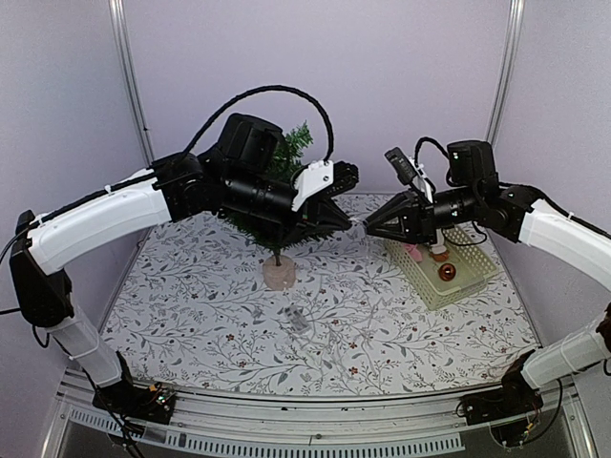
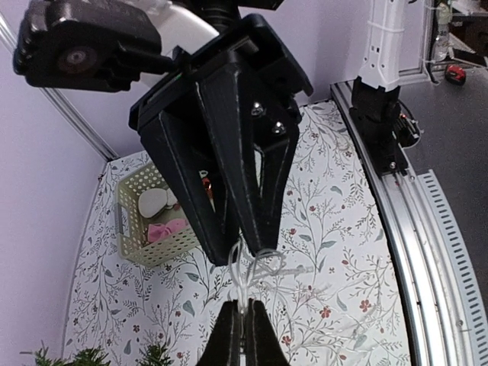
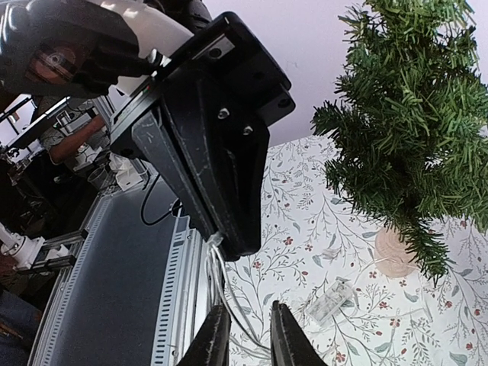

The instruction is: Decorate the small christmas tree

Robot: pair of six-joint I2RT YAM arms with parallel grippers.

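The small christmas tree (image 1: 294,153) stands on its pale round base (image 1: 280,275) at the back of the table, mostly behind my left arm; the right wrist view shows the tree (image 3: 404,130) too. My left gripper (image 1: 354,222) is shut on a clear light-string wire (image 2: 244,278), seen up close at the left gripper (image 2: 244,314). My right gripper (image 1: 368,227) meets it tip to tip above the table. In its own view the right gripper (image 3: 248,335) keeps a narrow gap, and the wire (image 3: 227,293) runs down between its fingers. The string's clear battery box (image 1: 298,320) lies on the table.
A cream perforated basket (image 1: 470,277) sits at the right, holding a pink bow (image 2: 166,229), a white ornament and a brown ring. The tablecloth is floral. A metal rail (image 1: 315,431) runs along the near table edge. Loose loops of wire trail on the cloth.
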